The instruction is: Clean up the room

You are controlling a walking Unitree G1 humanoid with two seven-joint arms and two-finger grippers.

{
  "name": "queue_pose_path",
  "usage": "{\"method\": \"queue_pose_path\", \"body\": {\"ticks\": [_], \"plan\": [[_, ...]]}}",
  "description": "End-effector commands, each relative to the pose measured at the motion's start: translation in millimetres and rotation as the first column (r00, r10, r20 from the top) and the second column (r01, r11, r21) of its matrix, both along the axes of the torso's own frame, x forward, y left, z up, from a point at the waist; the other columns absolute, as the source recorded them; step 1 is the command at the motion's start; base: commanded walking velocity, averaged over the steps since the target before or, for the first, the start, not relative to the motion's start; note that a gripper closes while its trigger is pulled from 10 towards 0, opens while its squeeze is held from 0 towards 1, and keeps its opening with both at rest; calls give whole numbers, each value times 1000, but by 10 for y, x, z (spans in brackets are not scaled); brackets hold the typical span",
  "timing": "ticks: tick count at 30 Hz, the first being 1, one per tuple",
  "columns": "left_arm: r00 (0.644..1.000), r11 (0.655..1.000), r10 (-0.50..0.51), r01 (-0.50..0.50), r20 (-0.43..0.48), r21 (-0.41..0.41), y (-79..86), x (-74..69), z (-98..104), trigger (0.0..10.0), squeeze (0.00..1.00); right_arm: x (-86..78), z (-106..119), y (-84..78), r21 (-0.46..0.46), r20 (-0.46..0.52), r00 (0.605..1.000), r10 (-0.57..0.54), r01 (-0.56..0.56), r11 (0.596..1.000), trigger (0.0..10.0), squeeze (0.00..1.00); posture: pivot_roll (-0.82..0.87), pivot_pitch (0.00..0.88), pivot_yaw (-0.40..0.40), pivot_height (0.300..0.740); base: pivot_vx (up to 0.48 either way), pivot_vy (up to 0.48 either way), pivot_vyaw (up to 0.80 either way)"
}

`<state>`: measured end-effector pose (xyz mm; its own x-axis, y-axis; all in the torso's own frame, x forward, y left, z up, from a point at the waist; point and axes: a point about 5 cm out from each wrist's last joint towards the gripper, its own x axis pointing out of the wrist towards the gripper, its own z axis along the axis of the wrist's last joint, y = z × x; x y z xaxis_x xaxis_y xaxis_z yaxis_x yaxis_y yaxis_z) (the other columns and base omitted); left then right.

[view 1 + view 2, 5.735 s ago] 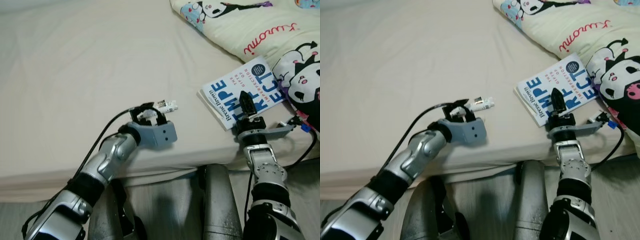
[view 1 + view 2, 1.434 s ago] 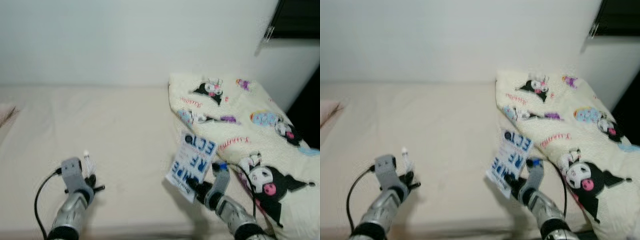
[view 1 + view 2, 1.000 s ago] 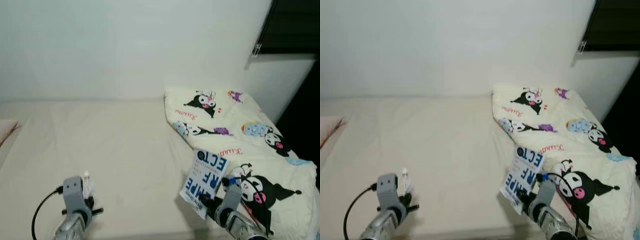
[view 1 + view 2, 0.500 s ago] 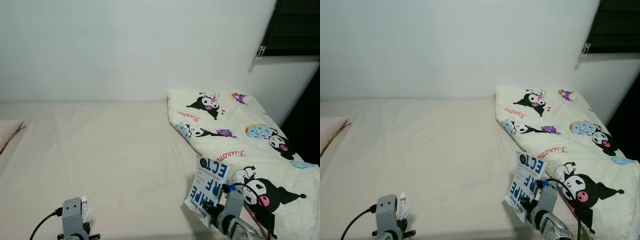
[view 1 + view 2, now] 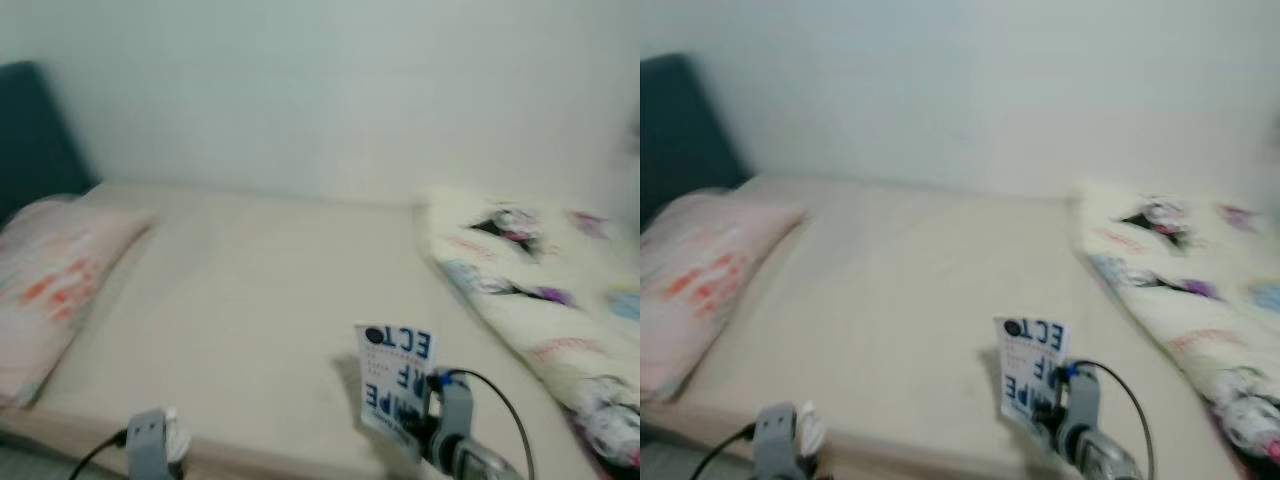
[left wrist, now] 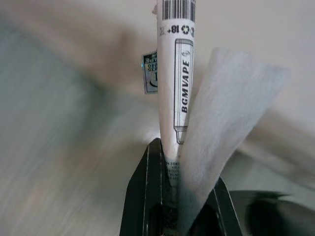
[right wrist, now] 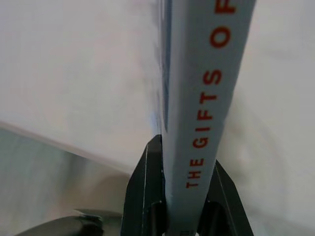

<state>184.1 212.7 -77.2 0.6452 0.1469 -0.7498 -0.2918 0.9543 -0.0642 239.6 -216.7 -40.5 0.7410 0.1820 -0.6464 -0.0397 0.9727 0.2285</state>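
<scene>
- The right gripper (image 7: 183, 216) is clamped on a book (image 5: 394, 385), held upright by its lower edge; in the right wrist view the spine, lettered "THE GIFTS OF", rises straight out from between the black fingers (image 7: 140, 196).
- The book looks like a stiff, light paperback with a smooth cover. Pinched at one edge, it could probably pivot or slip, so a hold deeper over the spine seems safer.
- The left gripper (image 6: 179, 219) is closed on a white vape pen (image 6: 175, 88) and a piece of tissue (image 6: 221, 132) pressed together beside it.
- The pen looks rigid, slick and very light; the tissue is soft and limp, and I judge it could slide free first.
- Beyond both grippers lies the bed (image 5: 250, 300), with a pink pillow (image 5: 45, 275) off to the left gripper's side and a cartoon-print blanket (image 5: 540, 270) past the right one.
- No bin, box or other container can be made out; the head views are blurred.
</scene>
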Motion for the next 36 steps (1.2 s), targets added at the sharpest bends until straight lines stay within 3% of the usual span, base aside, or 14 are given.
{"method": "queue_pose_path", "body": {"ticks": [1,28,36], "plan": [[999,1000,-1,1,-33,0,2,-70,-39,10000,0,83,68,7,-4,53,999,2,-2,1000,10000,0,-20,0,-55,740,0,0,769],[999,1000,-24,25,-40,10,-28,-70,-45,10000,0,160,129,13,-10,91,996,9,-8,1000,10000,0,-22,0,-47,740,0,0,770],[998,999,-33,33,-45,10,-50,-58,-46,10000,0,94,71,18,-16,59,998,7,-6,1000,10000,0,-21,0,-47,740,0,0,774]]}}
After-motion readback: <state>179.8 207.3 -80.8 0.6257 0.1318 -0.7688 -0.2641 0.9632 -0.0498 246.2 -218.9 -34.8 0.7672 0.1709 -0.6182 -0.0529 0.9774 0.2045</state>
